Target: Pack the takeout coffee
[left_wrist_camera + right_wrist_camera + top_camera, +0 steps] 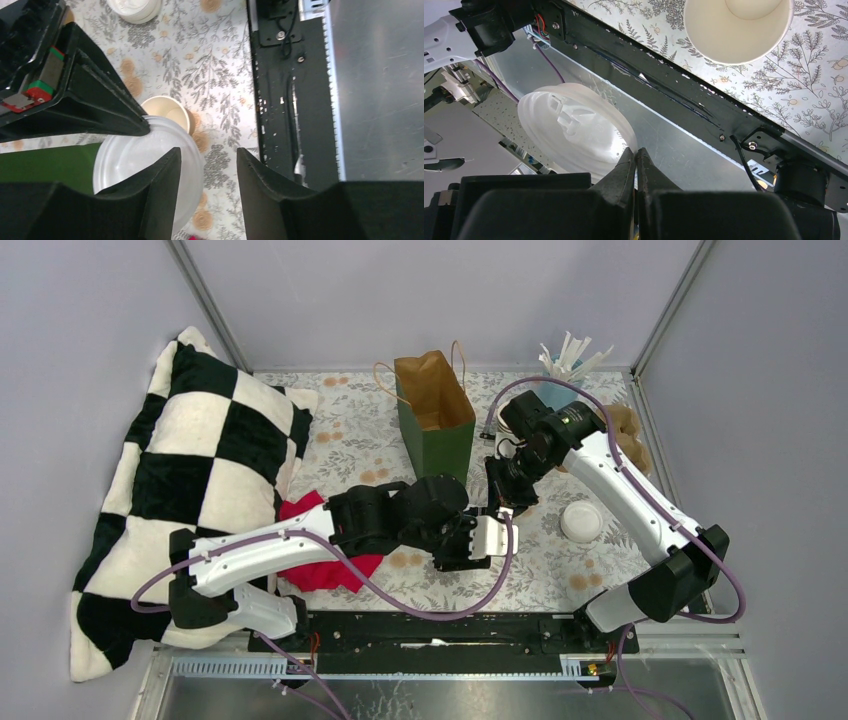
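Observation:
My right gripper [636, 150] is shut on the rim of a round white plastic lid [569, 125] and holds it tilted above the table. An open tan paper cup [736, 27], cream inside, stands on the tablecloth under it. In the left wrist view the same lid [130, 160] hangs over the cup [167, 112]. My left gripper [207, 175] is open, and one finger lies across the lid's edge. In the top view both grippers meet mid-table, left [478, 540] and right [503, 508], and they hide the cup. A second white lid [581, 521] lies to the right. The green bag [435, 415] stands open behind.
A checkered pillow [190, 470] fills the left side, with a red cloth [320, 555] beside it. A blue cup of white sticks [565, 370] and a brown item [628, 435] stand at the back right. The black base rail [440, 630] runs along the near edge.

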Controlling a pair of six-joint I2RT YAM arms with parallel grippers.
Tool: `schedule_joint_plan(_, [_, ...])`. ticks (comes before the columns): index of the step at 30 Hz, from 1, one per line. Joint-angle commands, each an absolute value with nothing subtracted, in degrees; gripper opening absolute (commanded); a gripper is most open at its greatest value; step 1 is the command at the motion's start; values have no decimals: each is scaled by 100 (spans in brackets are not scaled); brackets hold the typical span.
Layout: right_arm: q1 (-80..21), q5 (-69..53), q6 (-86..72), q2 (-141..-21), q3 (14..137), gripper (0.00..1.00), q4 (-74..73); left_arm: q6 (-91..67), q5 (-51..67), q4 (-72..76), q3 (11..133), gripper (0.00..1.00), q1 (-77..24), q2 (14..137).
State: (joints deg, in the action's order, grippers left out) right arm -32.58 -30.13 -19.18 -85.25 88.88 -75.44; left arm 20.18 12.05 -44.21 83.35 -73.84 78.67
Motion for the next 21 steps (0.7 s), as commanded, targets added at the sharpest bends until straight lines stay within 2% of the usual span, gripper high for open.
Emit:
schedule_joint_plan(1, [-3261,-3206,-1920,-8490,9075,0,-7491,2373,626,-4252,8325,47,-7444,7672])
schedule_joint_plan(21, [-3259,-3321,-1939,-8449,9103,0,-7436,2358,308,-4631,8393,19,-7529,7888])
